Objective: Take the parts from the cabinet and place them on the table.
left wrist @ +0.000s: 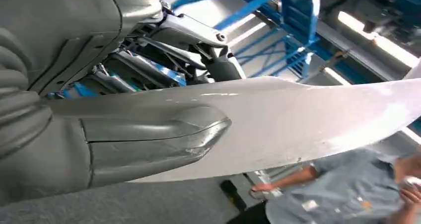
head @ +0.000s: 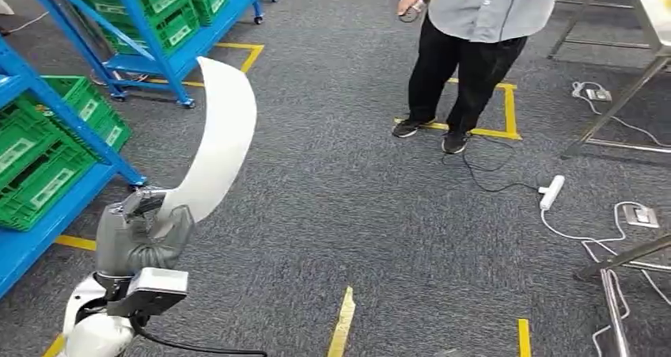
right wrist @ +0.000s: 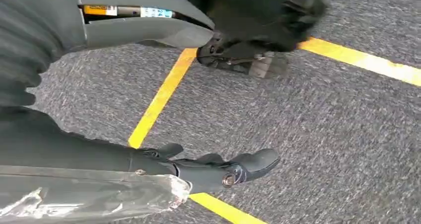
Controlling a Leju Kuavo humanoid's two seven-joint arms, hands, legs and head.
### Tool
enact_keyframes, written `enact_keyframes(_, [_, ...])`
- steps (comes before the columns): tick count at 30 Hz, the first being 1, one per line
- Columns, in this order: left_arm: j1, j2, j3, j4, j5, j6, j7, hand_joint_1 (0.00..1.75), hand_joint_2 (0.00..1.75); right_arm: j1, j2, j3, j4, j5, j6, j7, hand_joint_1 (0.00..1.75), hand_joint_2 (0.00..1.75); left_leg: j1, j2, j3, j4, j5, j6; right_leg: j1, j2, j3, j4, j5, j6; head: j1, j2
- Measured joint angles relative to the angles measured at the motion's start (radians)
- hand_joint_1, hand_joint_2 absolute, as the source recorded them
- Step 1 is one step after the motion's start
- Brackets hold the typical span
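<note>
A long curved white part (head: 218,139) rises from my left hand (head: 142,234) at the lower left of the head view, and the hand grips its lower end. In the left wrist view the white part (left wrist: 298,119) runs across the picture, with the grey thumb (left wrist: 154,139) pressed on its near face and the darker fingers (left wrist: 198,45) behind it. My right hand (right wrist: 164,100) hangs over the grey carpet, its fingers (right wrist: 233,167) spread apart with nothing in them.
Blue racks (head: 47,119) with green crates (head: 39,167) stand at the left and far left. A person (head: 467,48) stands ahead on the carpet inside yellow floor tape (head: 510,112). White cables and a power strip (head: 551,191) lie at right beside metal table legs (head: 625,96).
</note>
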Motion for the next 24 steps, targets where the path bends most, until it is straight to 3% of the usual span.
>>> enact_keyframes(3, [-0.001, -0.001, -0.001, 0.000, -0.001, 0.000, -0.003, 1.75, 1.75, 0.005, 0.000, 0.000, 0.003, 0.000, 0.000, 0.000, 0.00, 1.75, 0.001, 0.026, 0.004, 0.000, 0.000, -0.012, 0.002, 0.026, -0.007, 0.002, 0.003, -0.014, 0.000, 0.000])
enact_keyframes(4, [-0.002, -0.001, 0.000, 0.000, -0.001, 0.000, -0.003, 1.75, 1.75, 0.008, 0.000, 0.000, 0.003, 0.000, 0.000, 0.000, 0.00, 1.75, 0.006, 0.007, 0.002, 0.008, -0.014, -0.021, -0.004, 0.034, -0.003, -0.002, 0.008, -0.022, -0.002, 0.000])
enact_keyframes(5, [-0.002, -0.001, 0.000, 0.000, -0.002, 0.001, -0.003, 1.75, 1.75, 0.007, 0.000, 0.000, 0.004, 0.000, 0.000, 0.000, 0.00, 1.75, 0.008, -0.029, -0.010, 0.041, -0.042, -0.025, -0.006, 0.042, -0.004, -0.002, 0.009, -0.028, -0.007, 0.000])
enact_keyframes(6, [-0.001, 0.000, 0.000, 0.000, -0.003, 0.002, -0.003, 1.75, 1.75, 0.004, 0.000, 0.000, 0.005, 0.000, 0.000, 0.000, 0.00, 1.75, 0.010, -0.049, -0.037, 0.105, -0.080, -0.029, -0.006, 0.050, -0.004, -0.002, 0.010, -0.032, -0.010, 0.000])
enact_keyframes(8, [0.002, 0.001, -0.001, 0.000, -0.003, 0.002, -0.003, 1.75, 1.75, 0.001, 0.000, 0.000, 0.006, 0.000, 0.001, 0.000, 0.00, 1.75, 0.012, -0.066, -0.114, 0.268, -0.148, -0.033, -0.005, 0.072, -0.005, -0.001, 0.010, -0.035, -0.011, 0.000])
enact_keyframes(9, [0.002, 0.001, -0.001, 0.000, -0.003, 0.002, -0.003, 1.75, 1.75, 0.003, 0.000, 0.000, 0.007, 0.000, 0.002, 0.000, 0.00, 1.75, 0.012, -0.067, -0.139, 0.313, -0.155, -0.033, -0.004, 0.083, -0.005, -0.001, 0.010, -0.035, -0.012, 0.000])
enact_keyframes(10, [0.002, 0.001, -0.001, 0.000, -0.003, 0.002, -0.003, 1.75, 1.75, 0.004, 0.000, 0.000, 0.007, 0.000, 0.002, 0.000, 0.00, 1.75, 0.013, -0.067, -0.138, 0.307, -0.134, -0.032, -0.004, 0.095, -0.003, -0.001, 0.010, -0.035, -0.010, 0.000])
enact_keyframes(11, [0.002, 0.001, -0.001, 0.000, -0.003, 0.002, -0.003, 1.75, 1.75, 0.005, 0.000, 0.000, 0.007, 0.000, 0.002, 0.000, 0.00, 1.75, 0.013, -0.068, -0.119, 0.261, -0.093, -0.028, -0.004, 0.107, -0.002, 0.000, 0.010, -0.035, -0.011, 0.000])
enact_keyframes(12, [0.002, 0.001, 0.000, 0.000, -0.004, 0.002, -0.003, 1.75, 1.75, 0.005, 0.000, 0.000, 0.008, 0.000, 0.003, 0.000, 0.00, 1.75, 0.013, -0.074, -0.084, 0.185, -0.045, -0.024, -0.004, 0.119, 0.000, 0.001, 0.010, -0.034, -0.011, 0.000])
enact_keyframes(13, [0.001, 0.001, -0.001, 0.000, -0.006, 0.002, -0.003, 1.75, 1.75, 0.004, 0.000, 0.000, 0.008, 0.000, 0.003, 0.000, 0.00, 1.75, 0.013, -0.094, -0.042, 0.095, 0.001, -0.019, -0.004, 0.131, 0.003, 0.001, 0.010, -0.034, -0.012, 0.000])
enact_keyframes(14, [0.000, 0.002, -0.001, 0.000, -0.008, 0.002, -0.003, 1.75, 1.75, 0.004, 0.001, 0.000, 0.009, 0.000, 0.003, 0.000, 0.00, 1.75, 0.015, -0.140, -0.017, 0.037, 0.014, -0.013, -0.006, 0.138, -0.001, 0.001, 0.010, -0.032, -0.010, 0.000])
enact_keyframes(15, [0.001, 0.001, -0.001, 0.000, -0.010, 0.002, -0.003, 1.75, 1.75, 0.001, 0.000, 0.000, 0.009, 0.000, 0.003, 0.000, 0.00, 1.75, 0.021, -0.154, -0.006, 0.011, 0.007, -0.011, 0.000, 0.151, -0.009, 0.010, 0.008, -0.025, -0.009, 0.000])
enact_keyframes(18, [0.001, 0.002, -0.001, 0.000, -0.011, 0.002, -0.003, 1.75, 1.75, 0.006, 0.000, 0.000, 0.011, -0.001, 0.003, 0.000, 0.00, 1.75, 0.014, -0.133, -0.012, 0.010, 0.004, -0.008, -0.010, 0.174, -0.022, 0.002, 0.018, -0.004, -0.011, 0.000])
enact_keyframes(19, [-0.001, 0.000, -0.001, 0.000, -0.011, 0.002, -0.003, 1.75, 1.75, 0.008, 0.000, 0.000, 0.012, -0.001, 0.003, 0.000, 0.00, 1.75, 0.022, -0.119, -0.009, -0.002, 0.010, 0.001, -0.008, 0.174, -0.033, 0.005, 0.013, 0.001, -0.010, 0.000])
enact_keyframes(20, [-0.003, -0.001, -0.001, 0.000, -0.012, 0.002, -0.003, 1.75, 1.75, 0.008, 0.000, 0.000, 0.012, -0.001, 0.003, -0.001, 0.00, 1.75, 0.022, -0.109, -0.007, -0.004, 0.011, 0.004, -0.005, 0.128, -0.041, 0.026, -0.005, 0.005, -0.007, 0.000])
enact_keyframes(21, [-0.002, -0.002, -0.001, 0.000, -0.012, 0.002, -0.003, 1.75, 1.75, 0.005, 0.000, 0.000, 0.013, -0.001, 0.003, -0.001, 0.00, 1.75, 0.021, -0.099, -0.008, -0.004, 0.010, 0.009, -0.005, 0.092, -0.068, 0.083, -0.041, 0.009, 0.002, 0.000])
enact_keyframes(23, [0.003, -0.001, 0.000, 0.000, -0.012, 0.002, -0.003, 1.75, 1.75, -0.001, 0.000, 0.000, 0.014, -0.001, 0.003, 0.000, 0.00, 1.75, 0.018, -0.072, -0.008, -0.003, 0.009, 0.010, -0.009, 0.069, -0.144, 0.245, -0.113, 0.016, 0.000, 0.000])
enact_keyframes(24, [0.002, 0.000, 0.000, 0.000, -0.012, 0.001, -0.003, 1.75, 1.75, 0.000, 0.000, 0.000, 0.014, -0.001, 0.003, 0.000, 0.00, 1.75, 0.017, -0.059, -0.009, -0.003, 0.009, 0.011, -0.009, 0.066, -0.173, 0.305, -0.128, 0.019, 0.001, 0.000])
